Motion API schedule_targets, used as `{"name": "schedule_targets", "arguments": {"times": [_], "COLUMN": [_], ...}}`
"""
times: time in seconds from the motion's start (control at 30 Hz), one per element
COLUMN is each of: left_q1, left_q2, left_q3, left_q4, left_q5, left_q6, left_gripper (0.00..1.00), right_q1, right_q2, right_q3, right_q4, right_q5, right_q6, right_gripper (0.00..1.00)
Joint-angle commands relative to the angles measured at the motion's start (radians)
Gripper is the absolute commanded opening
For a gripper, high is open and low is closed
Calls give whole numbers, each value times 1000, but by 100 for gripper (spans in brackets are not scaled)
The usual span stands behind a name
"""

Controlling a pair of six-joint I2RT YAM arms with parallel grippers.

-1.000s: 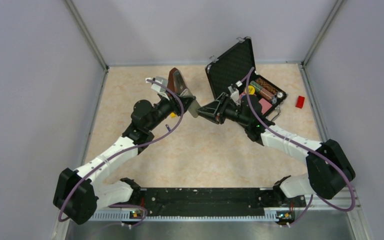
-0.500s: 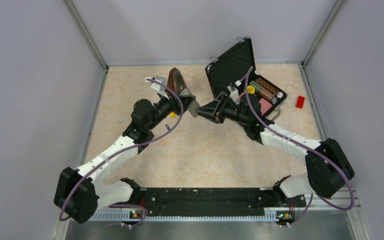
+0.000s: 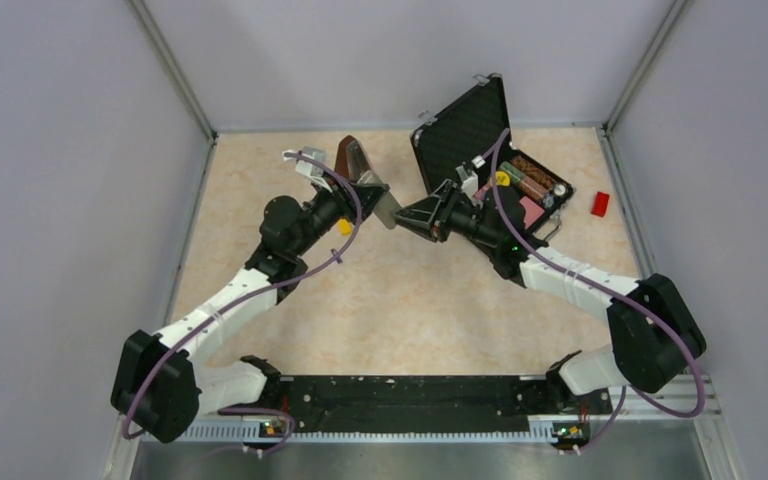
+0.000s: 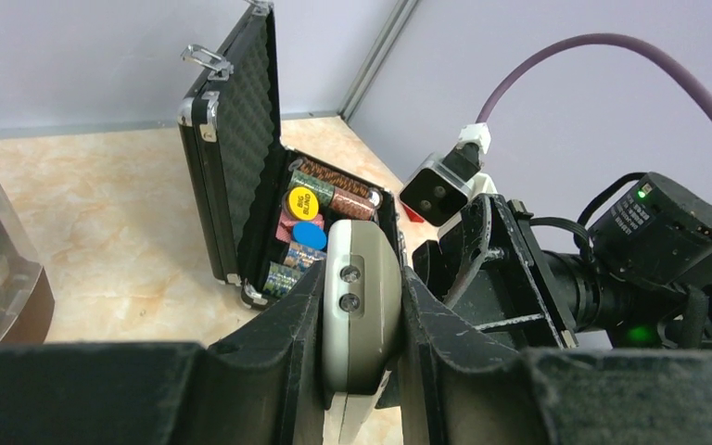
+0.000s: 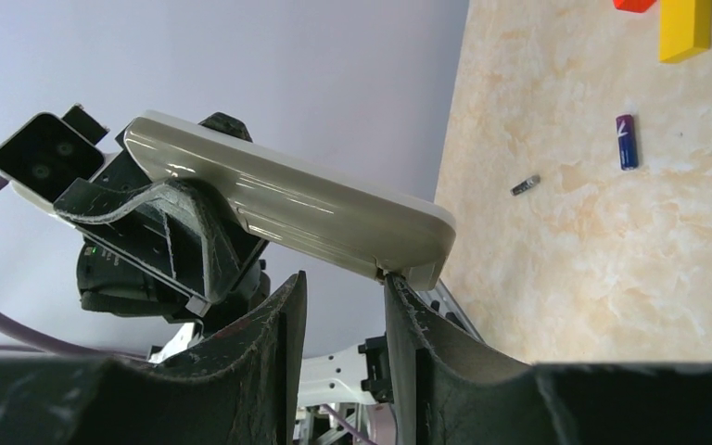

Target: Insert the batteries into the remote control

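My left gripper [image 4: 362, 278] is shut on the remote control [image 4: 362, 306], a slim white and grey handset held in the air edge-up between the pads. In the top view the left gripper [image 3: 382, 205] and right gripper [image 3: 407, 213] meet at mid-table. My right gripper [image 5: 343, 278] is open with nothing between its fingers; one fingertip [image 5: 392, 281] touches the seam under the free end of the remote [image 5: 287, 209]. A bluish-purple battery [image 5: 627, 141] and a smaller dark grey battery [image 5: 525, 184] lie on the table below.
An open black case [image 3: 465, 135] with coloured items inside stands at the back right, also in the left wrist view [image 4: 241, 158]. A red block [image 3: 600, 203] lies to its right. A yellow block [image 3: 345, 227] lies under the left arm. A brown-based clear object [image 3: 355, 160] stands behind.
Both grippers have barely moved, with the remote still in the left one. The right gripper is still close to it.
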Motion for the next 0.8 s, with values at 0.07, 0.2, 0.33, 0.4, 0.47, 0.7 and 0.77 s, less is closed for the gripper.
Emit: {"name": "schedule_targets", "arguments": {"times": [0.07, 0.2, 0.33, 0.4, 0.47, 0.7, 0.77], "left_q1": [-57, -57, -58, -61, -64, -71, -70], "left_q2": [-39, -62, -52, -48, -50, -40, -40], "left_q3": [56, 74, 94, 98, 95, 98, 99], "left_q4": [159, 89, 71, 64, 61, 62, 65], "left_q5": [176, 161, 197, 202, 200, 209, 214], "left_q6": [-148, -49, -18, -7, -1, -10, -14], "left_gripper": [0, 0, 0, 0, 0, 0, 0], "right_q1": [16, 16, 16, 16, 16, 16, 16], "right_q2": [30, 27, 43, 41, 41, 49, 49], "right_q3": [19, 42, 72, 79, 84, 87, 90], "right_q4": [55, -60, -123, -133, -147, -132, -144], "right_q5": [43, 58, 56, 59, 62, 69, 74], "right_q6": [-2, -27, -39, -43, -51, -50, -55], "right_gripper": [36, 37, 40, 41, 41, 38, 35]}}
